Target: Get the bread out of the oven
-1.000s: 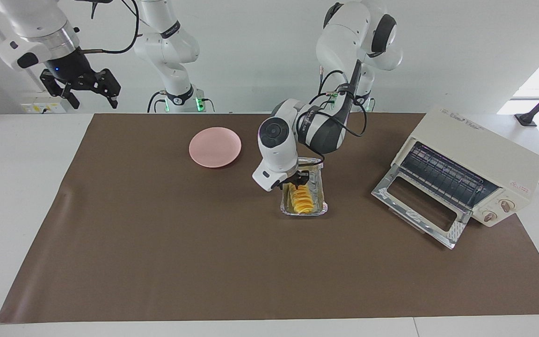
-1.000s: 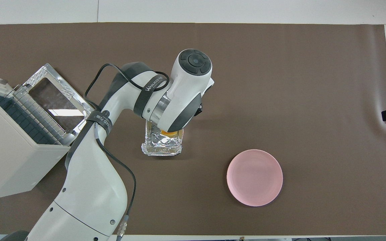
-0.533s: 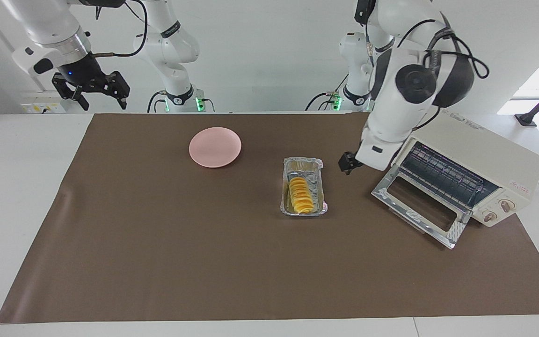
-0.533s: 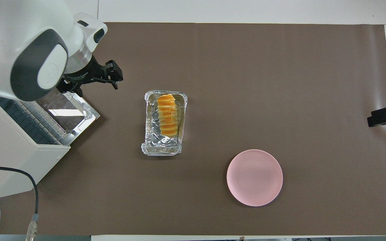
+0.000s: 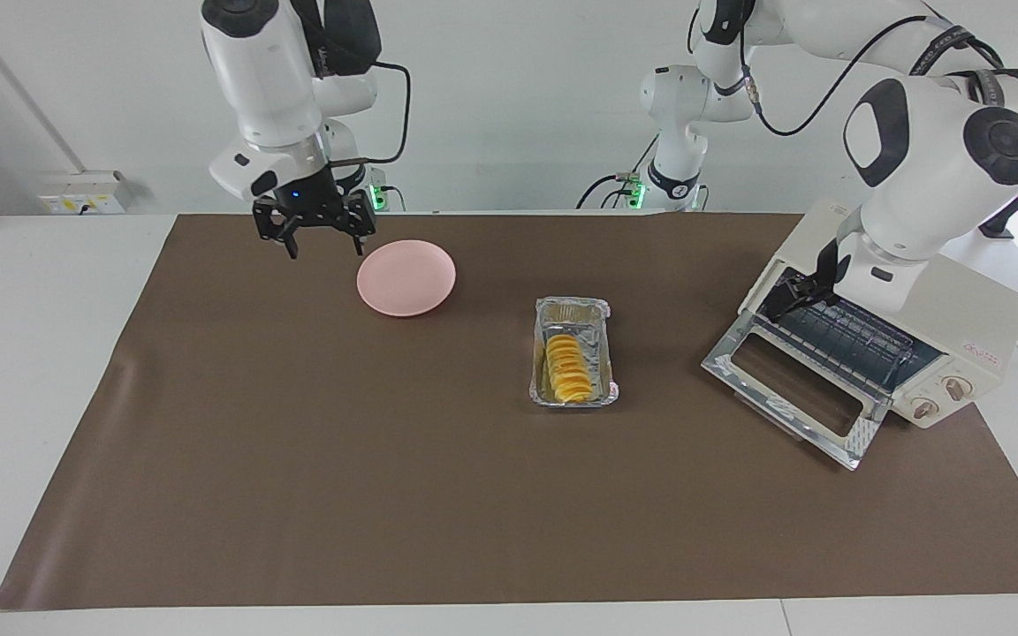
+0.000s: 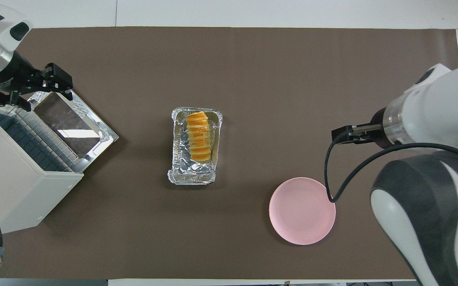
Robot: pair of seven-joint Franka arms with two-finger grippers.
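Facing view: one bread (image 5: 566, 368) lies in one foil tray (image 5: 572, 321) mid-mat, well apart from the one oven (image 5: 902, 300), whose door hangs open at the left arm's end. One pink plate (image 5: 406, 276) sits nearer the robots. The left gripper (image 5: 793, 294) hangs released and empty at the oven's mouth; the right gripper (image 5: 314, 226), also released and empty, hovers beside the plate. The oven's lettering is unreadable.

Overhead view: bare brown mat (image 6: 292, 79) surrounds the tray on every side, reaching almost to the table's edges.
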